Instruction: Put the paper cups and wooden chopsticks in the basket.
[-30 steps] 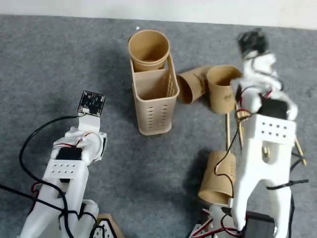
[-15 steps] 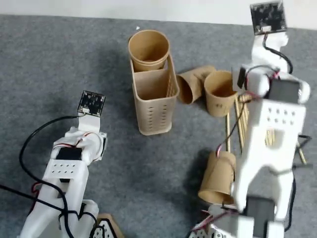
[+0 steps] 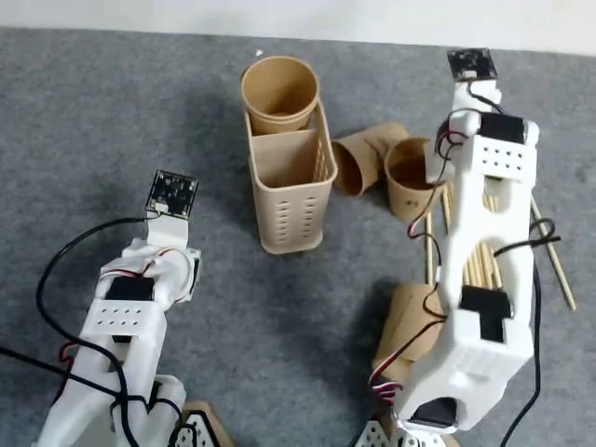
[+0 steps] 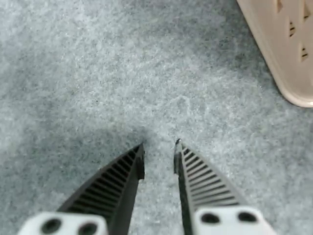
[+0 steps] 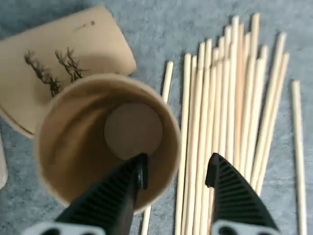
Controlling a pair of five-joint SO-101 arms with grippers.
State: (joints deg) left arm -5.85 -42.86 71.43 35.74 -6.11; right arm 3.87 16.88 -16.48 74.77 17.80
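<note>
A tan basket stands mid-table with two nested paper cups in its far compartment. To its right, a cup lies on its side against an upright cup. My right gripper is open astride the upright cup's rim, one finger inside and one outside. Several wooden chopsticks lie beside that cup, partly under the right arm. A further cup lies nearer the front. My left gripper is slightly open over bare carpet, left of the basket.
Grey carpet covers the table. The left arm stands at the front left, and the basket's near corner sits just beyond its fingertips. One stray chopstick lies at the far right.
The right arm has stretched forward over the chopsticks and brought its wrist down at the upright cup. The left arm has stayed still.
</note>
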